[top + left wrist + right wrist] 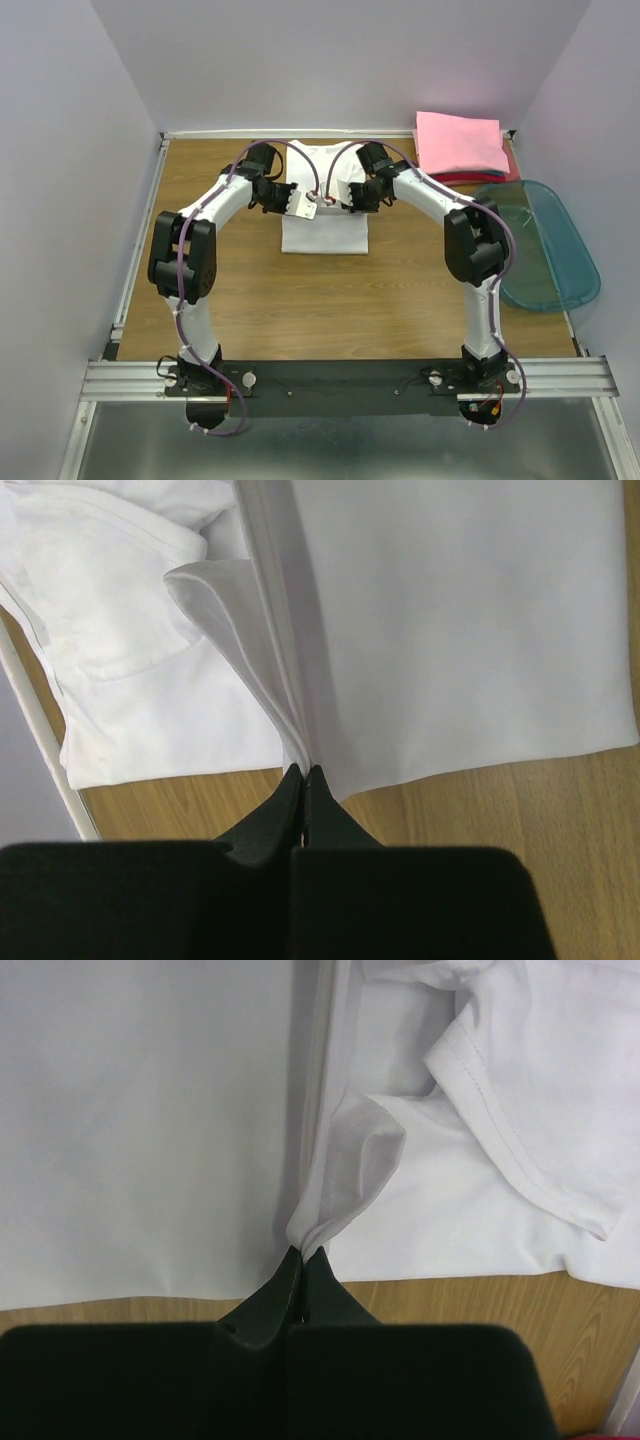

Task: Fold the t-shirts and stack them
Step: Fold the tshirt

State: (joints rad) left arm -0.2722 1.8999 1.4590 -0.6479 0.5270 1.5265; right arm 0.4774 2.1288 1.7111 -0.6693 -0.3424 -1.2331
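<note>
A white t-shirt [325,228] lies at the back middle of the wooden table, partly folded lengthwise. My left gripper [296,200] is shut on a fold at the shirt's left edge, seen close in the left wrist view [303,770], where the cloth [450,630] spreads flat beyond. My right gripper [345,197] is shut on a bunched fold at the shirt's right edge, which also shows in the right wrist view [303,1251], with the sleeve [520,1130] lying to the right. A folded pink t-shirt [460,142] lies at the back right.
The pink shirt rests on a stack with red and dark cloth [470,178] under it. A teal translucent tray [545,245] lies at the right edge. A white rail [140,240] borders the table's left side.
</note>
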